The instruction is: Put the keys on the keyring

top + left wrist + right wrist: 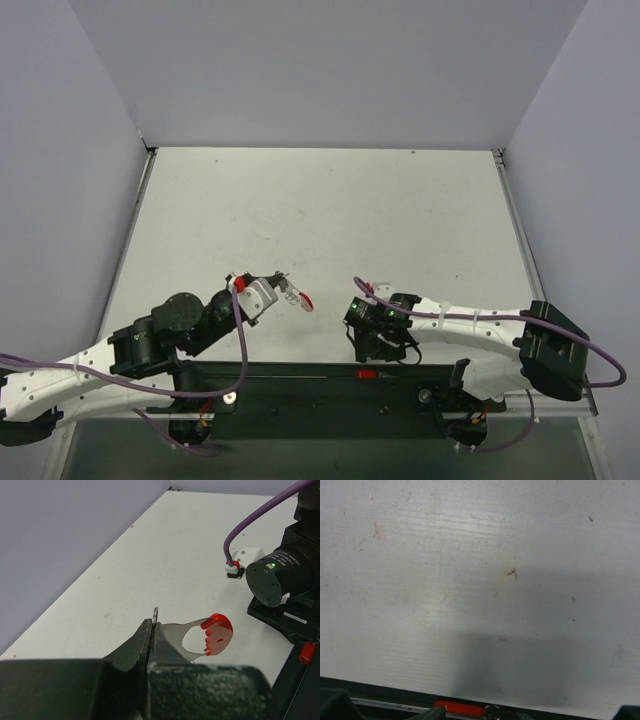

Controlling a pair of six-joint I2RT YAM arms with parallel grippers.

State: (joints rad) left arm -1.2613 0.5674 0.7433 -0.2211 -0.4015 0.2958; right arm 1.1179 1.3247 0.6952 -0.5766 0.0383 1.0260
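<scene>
Silver key [218,634] w/ red head clamped in left gripper [152,630], held out over table [320,220]; open surface ahead, wall [60,540] on left. Near edge: keyring [460,708] prob. touching black rail [300,385], close to right gripper [378,345]; its grip state unreadable.

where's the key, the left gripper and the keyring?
key [216,634]: left wrist view, on its red head.
left gripper [153,626]: left wrist view, between the shut fingertips.
keyring [459,708]: right wrist view, on its red band at the bottom edge.
</scene>
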